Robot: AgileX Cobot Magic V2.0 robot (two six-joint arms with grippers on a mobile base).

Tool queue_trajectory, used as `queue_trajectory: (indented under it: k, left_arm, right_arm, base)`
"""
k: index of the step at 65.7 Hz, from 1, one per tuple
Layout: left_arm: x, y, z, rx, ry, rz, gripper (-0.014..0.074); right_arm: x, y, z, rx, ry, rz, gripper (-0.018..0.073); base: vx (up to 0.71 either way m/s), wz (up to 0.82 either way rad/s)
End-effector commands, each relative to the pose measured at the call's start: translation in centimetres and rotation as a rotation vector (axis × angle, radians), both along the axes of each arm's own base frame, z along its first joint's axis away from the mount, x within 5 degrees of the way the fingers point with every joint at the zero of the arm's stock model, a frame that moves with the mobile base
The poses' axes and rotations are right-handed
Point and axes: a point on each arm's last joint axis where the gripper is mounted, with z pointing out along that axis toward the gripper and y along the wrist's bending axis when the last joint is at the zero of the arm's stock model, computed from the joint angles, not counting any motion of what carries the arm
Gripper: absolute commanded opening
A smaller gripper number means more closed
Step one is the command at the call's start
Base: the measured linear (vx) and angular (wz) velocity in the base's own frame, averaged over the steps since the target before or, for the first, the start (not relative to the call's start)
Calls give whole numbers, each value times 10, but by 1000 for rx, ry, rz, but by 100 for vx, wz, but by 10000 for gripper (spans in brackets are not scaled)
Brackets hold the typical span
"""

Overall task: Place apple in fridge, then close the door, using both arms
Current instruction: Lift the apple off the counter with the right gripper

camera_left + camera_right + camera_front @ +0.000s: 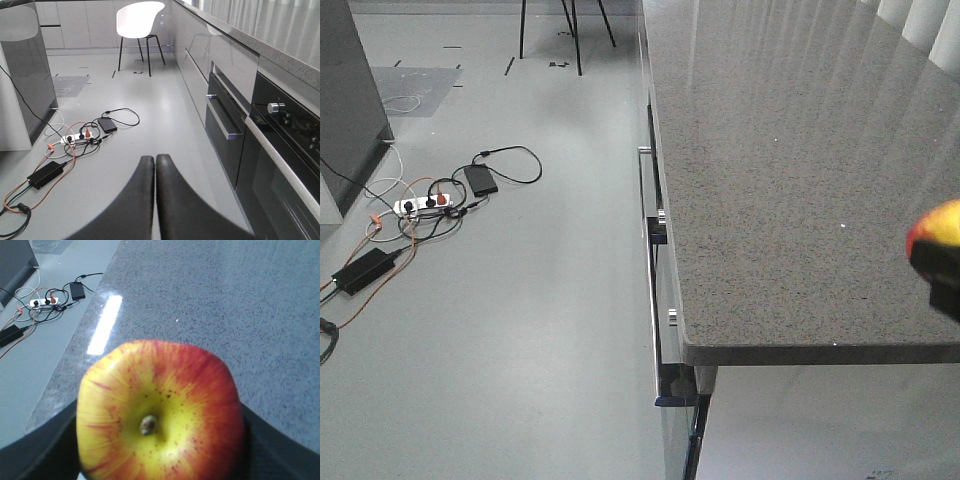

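The apple (160, 410), red and yellow with its stem end toward the camera, fills the right wrist view. My right gripper (160, 452) is shut on it, with a black finger on each side. They hang above the grey speckled countertop (225, 300). In the front view the apple (940, 225) shows at the right edge, above the black gripper (940, 280). My left gripper (155, 161) is shut on nothing, over the floor. A tall dark grey body (25, 70) at the left may be the fridge; no door or interior shows.
Cables, a power strip (420, 205) and black adapters lie on the grey floor at the left. The counter's front edge (820, 352) overhangs drawers with a metal handle (646, 250). A white chair (140, 20) stands at the far end, and an oven front (280, 150) is on the right.
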Motion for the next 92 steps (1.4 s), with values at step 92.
queue_trajectory:
  k: [92]
  left_arm:
    - [0,-1,1,-11,-69,-10,-6]
  right_arm:
    - [-32,-3,15,-71,-209,-37,188]
  base:
    - [0,0]
